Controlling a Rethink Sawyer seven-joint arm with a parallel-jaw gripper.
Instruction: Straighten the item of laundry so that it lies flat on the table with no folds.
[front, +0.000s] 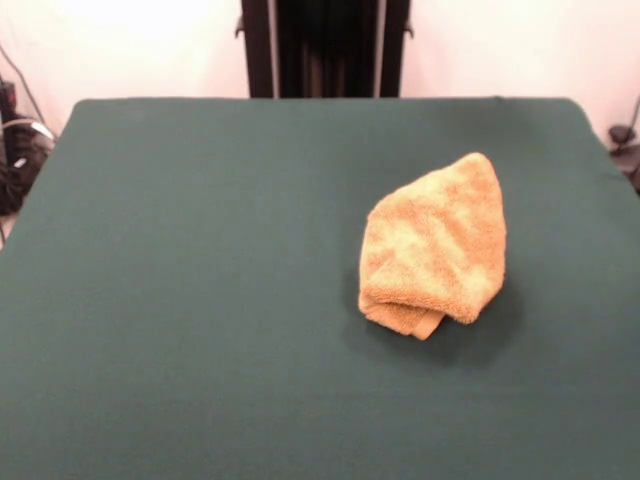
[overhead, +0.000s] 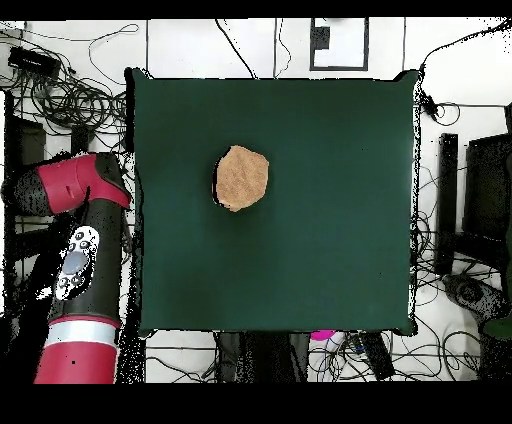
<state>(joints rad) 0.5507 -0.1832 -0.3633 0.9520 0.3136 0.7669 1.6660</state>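
Alone, folded towel (front: 433, 243) on table (front: 180, 300); arm (overhead: 80, 250) aside.

a plain white wall (front: 130, 45) stands behind, brightly lit near the top. from overhead, a pale floor (overhead: 470, 70) shows all round, strewn with tangled black cables (overhead: 70, 95); dark equipment (overhead: 490, 200) sits at both sides.

- My arm (overhead: 75, 260) is parked off the table's edge, drawn well back, seen only from overhead.
- I count 2 red sections, 1 slanting out at the top and 1 at the bottom, with a black link between.
- No gripper visible from either camera.
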